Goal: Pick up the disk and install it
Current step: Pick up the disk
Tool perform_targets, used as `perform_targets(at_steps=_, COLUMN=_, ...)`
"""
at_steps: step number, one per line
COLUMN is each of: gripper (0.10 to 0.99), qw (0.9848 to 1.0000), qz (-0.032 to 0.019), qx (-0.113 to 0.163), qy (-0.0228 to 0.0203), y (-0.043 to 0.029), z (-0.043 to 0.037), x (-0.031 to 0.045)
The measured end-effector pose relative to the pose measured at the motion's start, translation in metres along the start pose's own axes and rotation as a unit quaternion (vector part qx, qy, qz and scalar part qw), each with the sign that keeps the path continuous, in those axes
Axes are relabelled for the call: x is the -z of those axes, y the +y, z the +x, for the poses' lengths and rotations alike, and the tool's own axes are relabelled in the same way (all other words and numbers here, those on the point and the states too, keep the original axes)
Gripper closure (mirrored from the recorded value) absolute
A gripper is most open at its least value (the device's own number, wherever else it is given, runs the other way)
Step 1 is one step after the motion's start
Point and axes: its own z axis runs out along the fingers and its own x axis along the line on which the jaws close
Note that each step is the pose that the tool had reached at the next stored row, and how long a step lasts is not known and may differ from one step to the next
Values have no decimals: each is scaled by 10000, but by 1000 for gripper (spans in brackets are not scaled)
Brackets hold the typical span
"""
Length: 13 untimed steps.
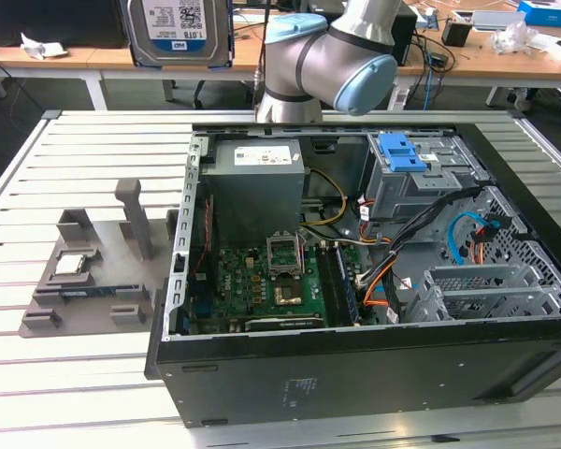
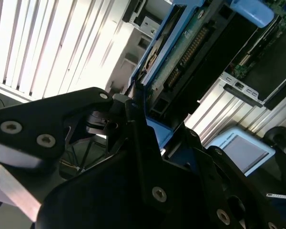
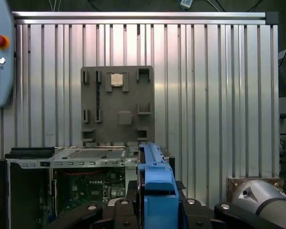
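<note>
The disk (image 1: 180,28) is off the table (image 1: 75,140) and held high, at the top of the exterior view toward that view's left. It is beside the arm (image 1: 332,56) and well apart from the computer case (image 1: 355,360). The gripper (image 2: 136,107) has hold of it: in the second wrist view the jaws are closed on the edge of the blue bracket (image 3: 155,191) that frames the disk, with no gap visible between jaws and bracket. Status, as a judgement: the pick-up step is complete. The install step is not yet done, since the disk is outside the case and no bay holds it. Inside the case, a grey drive cage (image 1: 416,192) carries a blue plastic piece (image 1: 400,152), and a second cage (image 1: 491,290) sits toward the exterior view's right. A grey holder plate (image 1: 84,281) lies on the table just beside the case, with a small square chip (image 1: 72,264) seated in it. Markings: the disk carries a blue-and-white label with barcodes, and the power supply (image 1: 257,192) carries a white sticker. The fine print on both is too small to read.
</note>
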Motion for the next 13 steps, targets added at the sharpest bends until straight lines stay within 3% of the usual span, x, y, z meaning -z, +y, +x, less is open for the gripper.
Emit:
perform_targets(at_steps=3, gripper=718, qw=9999, qz=1, qx=-102, qy=-2, y=-30, z=-1, x=-9)
perform_targets(at_steps=5, gripper=718, qw=9999, qz=0, qx=-127, qy=-2, y=-102, z=-2, x=-16)
perform_targets(at_steps=8, gripper=718, qw=9999, qz=0, qx=-132, qy=-2, y=-323, z=-7, x=-36)
perform_targets(at_steps=13, gripper=718, qw=9999, qz=1, qx=-132, qy=-2, y=-589, z=-12, x=-63)
